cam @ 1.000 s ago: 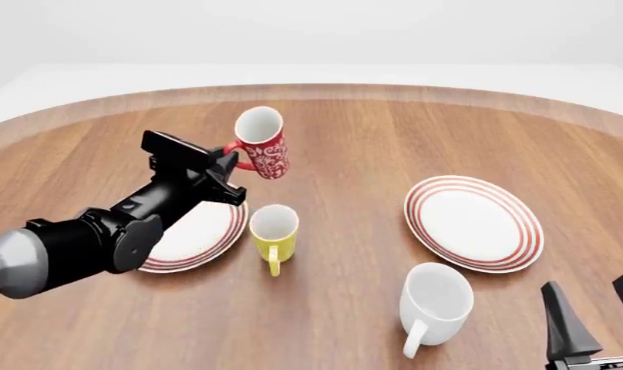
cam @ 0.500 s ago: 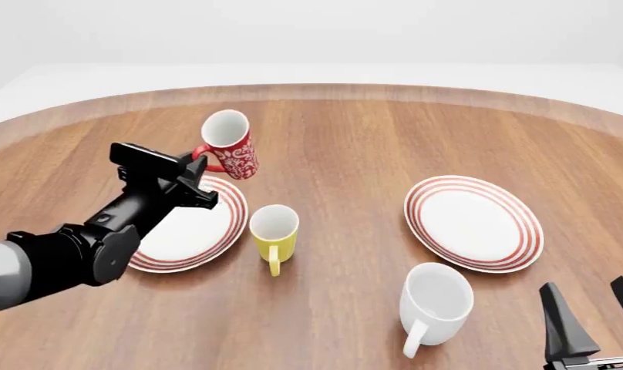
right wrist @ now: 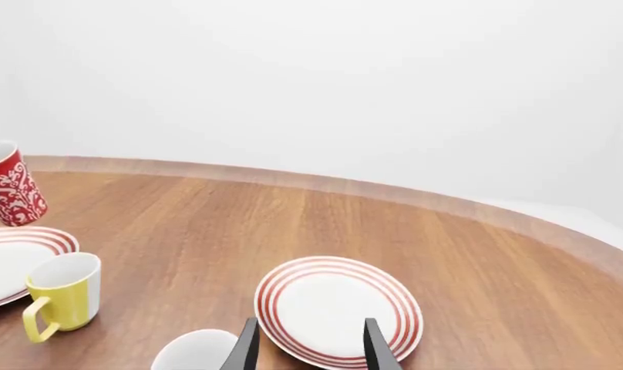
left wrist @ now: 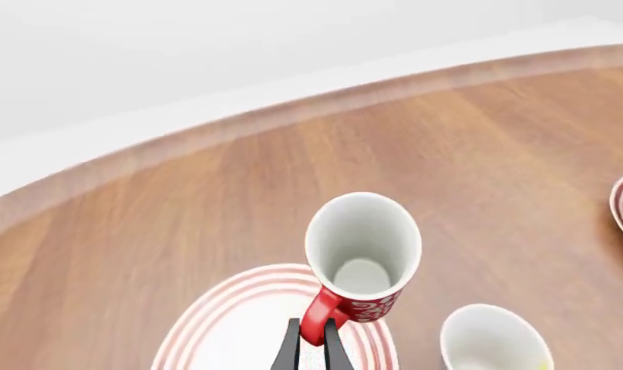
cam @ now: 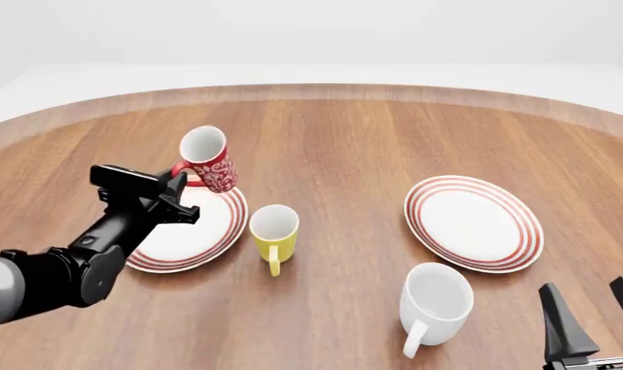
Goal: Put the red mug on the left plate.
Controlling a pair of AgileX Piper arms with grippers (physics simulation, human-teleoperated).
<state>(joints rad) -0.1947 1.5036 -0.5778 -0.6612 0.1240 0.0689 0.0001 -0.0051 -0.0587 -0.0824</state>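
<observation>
The red mug (cam: 207, 159) with its white floral pattern hangs tilted in the air over the far rim of the left plate (cam: 193, 231). My left gripper (cam: 178, 179) is shut on its red handle. In the left wrist view the mug (left wrist: 363, 254) shows its white inside, with the fingers pinching the handle (left wrist: 317, 327) above the ringed plate (left wrist: 229, 324). In the right wrist view the mug (right wrist: 8, 193) floats above the plate (right wrist: 13, 258). My right gripper (cam: 594, 312) is open and empty at the near right; its fingers (right wrist: 241, 347) point toward the right plate.
A yellow mug (cam: 274, 231) stands just right of the left plate. A white mug (cam: 433, 304) stands near the front. The right plate (cam: 474, 223) lies at the right. The table's curved far edge (cam: 311, 91) runs behind.
My left gripper has carried the red mug leftward, nearer and lower, from beyond the plate to over the plate's far rim. The right arm has not moved.
</observation>
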